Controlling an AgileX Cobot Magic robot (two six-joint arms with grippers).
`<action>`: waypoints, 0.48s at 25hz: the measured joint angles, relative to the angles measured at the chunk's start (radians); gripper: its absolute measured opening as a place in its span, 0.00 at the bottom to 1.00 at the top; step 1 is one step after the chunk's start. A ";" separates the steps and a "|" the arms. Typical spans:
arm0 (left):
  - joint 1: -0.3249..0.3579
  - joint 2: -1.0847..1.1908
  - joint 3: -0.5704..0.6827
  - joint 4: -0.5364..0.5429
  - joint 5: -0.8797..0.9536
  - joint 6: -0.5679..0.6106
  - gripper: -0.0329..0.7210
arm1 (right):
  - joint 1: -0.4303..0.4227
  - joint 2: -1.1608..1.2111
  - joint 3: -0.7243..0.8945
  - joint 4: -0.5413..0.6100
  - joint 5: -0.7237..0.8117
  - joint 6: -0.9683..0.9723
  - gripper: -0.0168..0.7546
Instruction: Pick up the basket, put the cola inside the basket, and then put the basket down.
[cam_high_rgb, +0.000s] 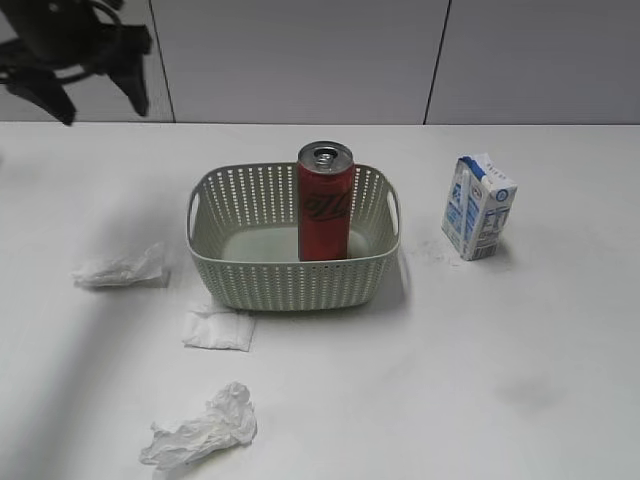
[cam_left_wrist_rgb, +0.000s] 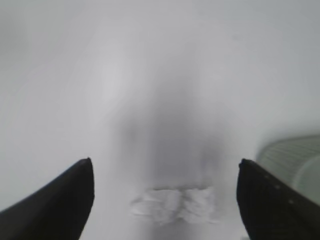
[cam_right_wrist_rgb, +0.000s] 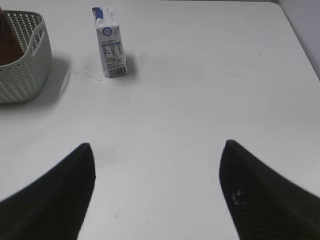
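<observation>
The sage-green basket (cam_high_rgb: 290, 280) rests on the white table in the middle of the exterior view. The red cola can (cam_high_rgb: 324, 205) stands upright inside it, right of its middle. My left gripper (cam_high_rgb: 85, 55) is raised at the top left, away from the basket; in the left wrist view its jaws (cam_left_wrist_rgb: 165, 170) are open and empty above a crumpled tissue (cam_left_wrist_rgb: 172, 204), with the basket's edge (cam_left_wrist_rgb: 290, 155) at the right. My right gripper (cam_right_wrist_rgb: 157, 155) is open and empty over bare table; the basket (cam_right_wrist_rgb: 22, 65) with the cola can (cam_right_wrist_rgb: 7, 47) shows at its far left.
A blue-and-white carton (cam_high_rgb: 478, 207) stands right of the basket, also in the right wrist view (cam_right_wrist_rgb: 110, 42). Crumpled tissues lie left of the basket (cam_high_rgb: 122, 268), at its front left corner (cam_high_rgb: 218, 329) and near the front edge (cam_high_rgb: 200, 430).
</observation>
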 joint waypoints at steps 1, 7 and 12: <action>0.026 -0.019 0.000 0.025 0.004 0.011 0.95 | 0.000 0.000 0.000 0.001 0.000 0.001 0.78; 0.149 -0.150 0.028 0.031 0.011 0.063 0.92 | 0.000 0.000 0.000 0.001 -0.001 0.002 0.77; 0.162 -0.333 0.154 0.078 0.012 0.113 0.90 | 0.000 0.000 0.000 0.001 -0.001 0.003 0.74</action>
